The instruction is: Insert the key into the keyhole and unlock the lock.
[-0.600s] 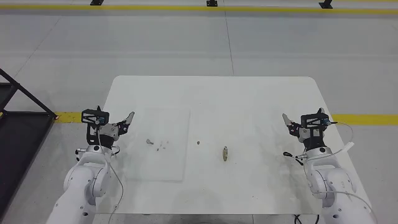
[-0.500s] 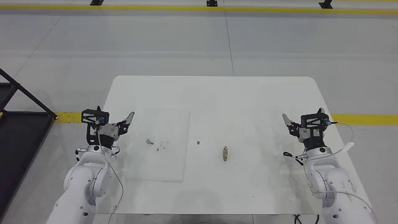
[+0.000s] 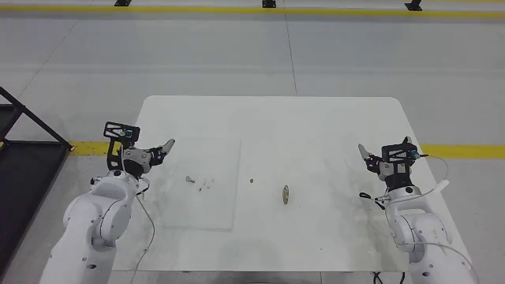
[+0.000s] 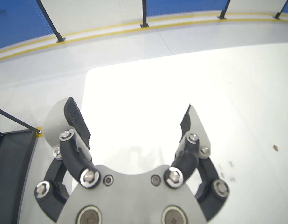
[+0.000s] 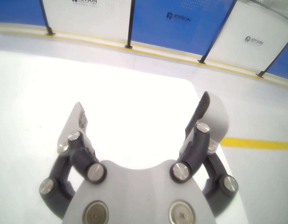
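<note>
A small brass-grey metal piece (image 3: 285, 195) lies flat on the white table (image 3: 339, 126). It is to the right of the thin pale sheet (image 3: 221, 209) that covers the left part of the table, and well apart from the edge of this sheet. It is too small to tell if it is the lock or the key. A second small grey piece (image 3: 189, 179) lies on the sheet itself, with some tiny dark specks (image 3: 203, 184) just beside it. 1 more dark speck (image 3: 251, 180) lies just beside the right edge of the sheet, between the sheet and the metal piece.

The left gripper (image 3: 147, 152) (image 4: 130, 108) is at the left edge of the sheet, near its far corner. Its 2 fingers (image 4: 75, 122) stand wide apart and hold nothing. The right gripper (image 3: 382, 156) (image 5: 141, 101) is far to the right of the sheet, at the right border of the table. Its 2 fingers (image 5: 197, 110) are also spread wide, with nothing between them.
</note>
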{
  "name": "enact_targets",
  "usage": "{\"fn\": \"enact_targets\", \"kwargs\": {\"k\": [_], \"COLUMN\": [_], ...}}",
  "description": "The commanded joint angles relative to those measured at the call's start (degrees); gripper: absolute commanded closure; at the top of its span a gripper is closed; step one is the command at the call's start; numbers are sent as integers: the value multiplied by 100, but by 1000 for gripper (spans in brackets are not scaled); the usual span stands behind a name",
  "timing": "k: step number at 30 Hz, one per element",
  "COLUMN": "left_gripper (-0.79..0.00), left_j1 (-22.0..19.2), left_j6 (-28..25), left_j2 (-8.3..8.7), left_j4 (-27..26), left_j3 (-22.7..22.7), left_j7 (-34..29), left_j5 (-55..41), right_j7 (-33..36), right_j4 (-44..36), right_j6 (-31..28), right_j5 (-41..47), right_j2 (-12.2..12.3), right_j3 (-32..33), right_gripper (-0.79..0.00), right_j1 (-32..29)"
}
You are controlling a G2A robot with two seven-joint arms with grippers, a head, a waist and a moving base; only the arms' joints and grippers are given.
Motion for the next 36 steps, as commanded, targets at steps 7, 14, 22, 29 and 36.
{"fn": "enact_targets", "kwargs": {"k": [7, 14, 22, 29, 36], "left_gripper": [-785, -785, -785, -785, -785], "left_j1": [-457, -972, -1482, -1532, -1547], "left_j6": [-558, -544, 171, 555, 1050], "left_j2": [88, 159, 219, 242, 270], "left_j4": [-658, -479, -65, 257, 410], "left_j3": [-58, -14, 30, 224, 460], "left_j7": [-2657, -4373, -5517, -5468, -5347], "left_j5": [-862, -1952, -3029, -3417, -3272], "right_j7": [0, 0, 0, 0, 0], "right_j4": [0, 0, 0, 0, 0], "right_j6": [0, 0, 0, 0, 0], "right_j5": [0, 0, 0, 0, 0], "right_j2": [0, 0, 0, 0, 0], "right_j3": [0, 0, 0, 0, 0], "right_gripper": [-785, -785, -785, -785, -785], "right_j1": [0, 0, 0, 0, 0]}}
